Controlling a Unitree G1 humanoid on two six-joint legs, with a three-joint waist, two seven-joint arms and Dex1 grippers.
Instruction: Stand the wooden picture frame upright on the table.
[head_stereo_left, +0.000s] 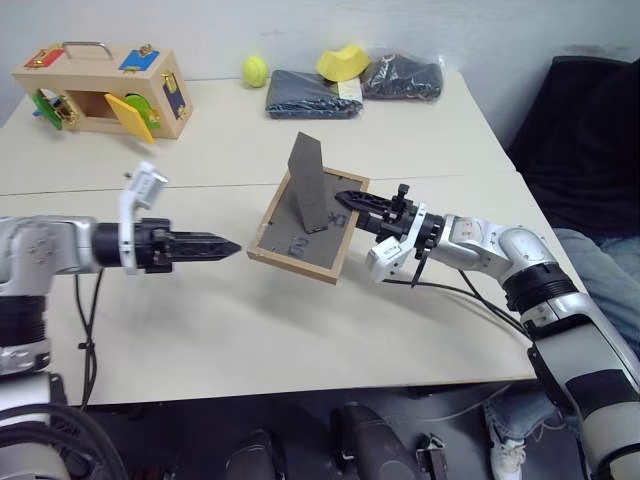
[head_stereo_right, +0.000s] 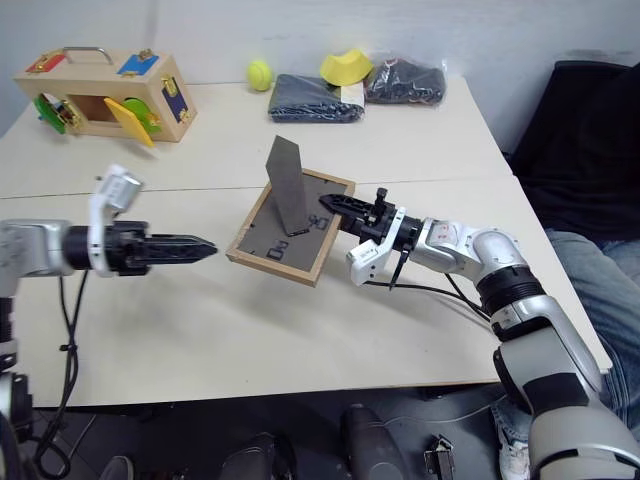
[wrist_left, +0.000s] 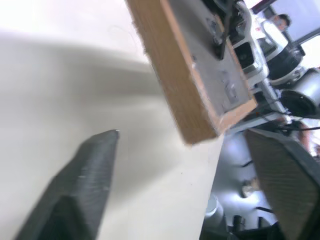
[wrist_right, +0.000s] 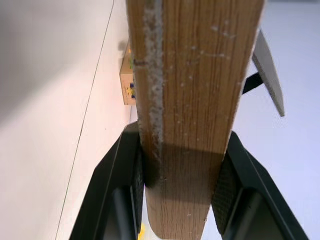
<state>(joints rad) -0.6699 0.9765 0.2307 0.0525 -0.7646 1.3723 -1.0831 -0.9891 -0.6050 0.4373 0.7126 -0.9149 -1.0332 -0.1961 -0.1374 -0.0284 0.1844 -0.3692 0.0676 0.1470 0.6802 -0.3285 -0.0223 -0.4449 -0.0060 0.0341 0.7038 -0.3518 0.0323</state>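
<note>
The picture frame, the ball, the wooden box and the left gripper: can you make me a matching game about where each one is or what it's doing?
Things:
1. picture frame
2. ball
3. wooden box
4. left gripper

States or places:
A. at the table's far left corner
B. open, holding nothing, apart from the frame
C. pinched by the right gripper, back panel up, stand flap sticking up
D. yellow-green, near the far edge beside a dark folded cloth

Pairs: 1-C, 2-D, 3-A, 4-B
</note>
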